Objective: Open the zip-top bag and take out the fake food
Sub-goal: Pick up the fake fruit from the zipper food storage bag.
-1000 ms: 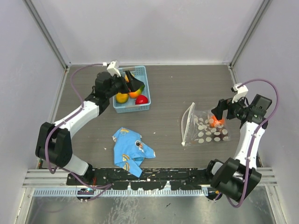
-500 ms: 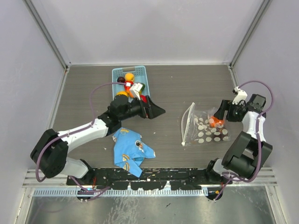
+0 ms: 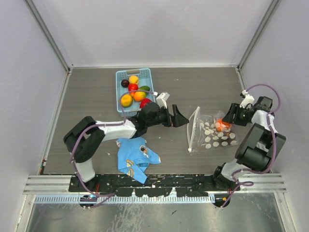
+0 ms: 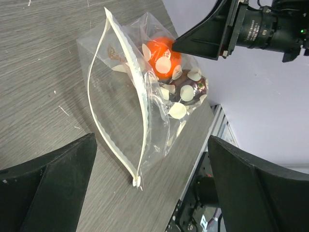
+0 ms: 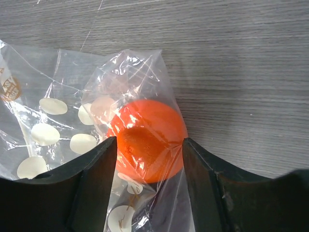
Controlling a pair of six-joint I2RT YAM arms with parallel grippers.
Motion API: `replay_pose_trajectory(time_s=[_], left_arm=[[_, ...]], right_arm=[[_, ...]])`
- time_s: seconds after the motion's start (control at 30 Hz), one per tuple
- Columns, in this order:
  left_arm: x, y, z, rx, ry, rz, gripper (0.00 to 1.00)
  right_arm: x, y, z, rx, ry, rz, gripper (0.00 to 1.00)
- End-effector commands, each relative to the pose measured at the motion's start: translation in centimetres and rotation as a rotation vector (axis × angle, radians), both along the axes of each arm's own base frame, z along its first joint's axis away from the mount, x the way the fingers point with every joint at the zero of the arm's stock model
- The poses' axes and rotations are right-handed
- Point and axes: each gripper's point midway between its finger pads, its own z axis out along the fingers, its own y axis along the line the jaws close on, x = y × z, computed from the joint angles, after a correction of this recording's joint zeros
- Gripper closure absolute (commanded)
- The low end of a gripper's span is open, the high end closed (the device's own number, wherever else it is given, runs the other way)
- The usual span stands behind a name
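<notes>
The zip-top bag (image 3: 213, 133) lies at the right, its white zip mouth (image 4: 120, 92) gaping towards my left gripper. Inside it are an orange fake fruit (image 4: 161, 54) and a dark purple one (image 4: 194, 88). My right gripper (image 3: 227, 119) is closing on the orange fruit (image 5: 149, 137) through the plastic at the bag's far corner, with a finger (image 5: 91, 183) on each side. My left gripper (image 3: 179, 118) is open and empty, a short way left of the bag's mouth (image 3: 194, 128). Several more fake fruits (image 3: 134, 92) lie in the basket.
A light blue slotted basket (image 3: 150, 83) stands at the back left of centre. A blue cartoon-print cloth (image 3: 136, 157) lies crumpled near the front edge, below the left arm. Grey walls enclose the table on three sides.
My left arm has swung from the basket rightwards and now points its open gripper at the bag's mouth. My right gripper has come down to the orange fruit and begun to close.
</notes>
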Motion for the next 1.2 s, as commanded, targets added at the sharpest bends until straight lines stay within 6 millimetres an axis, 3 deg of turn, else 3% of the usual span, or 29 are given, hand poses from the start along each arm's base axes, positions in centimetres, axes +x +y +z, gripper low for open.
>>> replay_pose_trajectory(time_s=[0.0, 0.23, 0.33, 0.43, 0.53, 0.83, 1.03, 1.17], left_arm=[[1.0, -3.0, 3.2, -0.105, -0.062, 0.025, 0.02], [0.2, -6.3, 0.5, -0.058, -0.021, -0.01, 0.01], [0.3, -6.8, 0.0, -0.053, -0.015, -0.012, 0.17], [0.4, -7.0, -0.8, -0.035, 0.002, -0.012, 0.19], [0.3, -7.2, -1.4, -0.02, 0.015, -0.018, 0.27], [0.4, -8.0, -1.8, -0.028, 0.016, -0.046, 0.55], [1.0, -7.3, -1.5, -0.052, -0.007, -0.044, 0.91], [0.7, -6.9, -1.1, -0.075, -0.04, -0.054, 1.0]], right_arm=[[1.8, -0.1, 1.3, -0.027, -0.053, 0.018, 0.41], [1.6, 0.7, 0.8, -0.02, -0.038, 0.05, 0.7], [1.3, 1.1, 0.5, -0.008, -0.029, 0.066, 0.8], [1.1, 1.3, 0.3, 0.004, -0.02, 0.078, 0.89], [0.9, 1.4, 0.0, 0.009, -0.01, 0.085, 0.96], [0.1, 0.1, -1.3, -0.071, 0.046, 0.06, 0.99], [-0.3, -0.3, -1.8, -0.101, 0.067, 0.061, 0.99], [-0.4, -0.4, -1.9, -0.107, 0.072, 0.064, 0.99]])
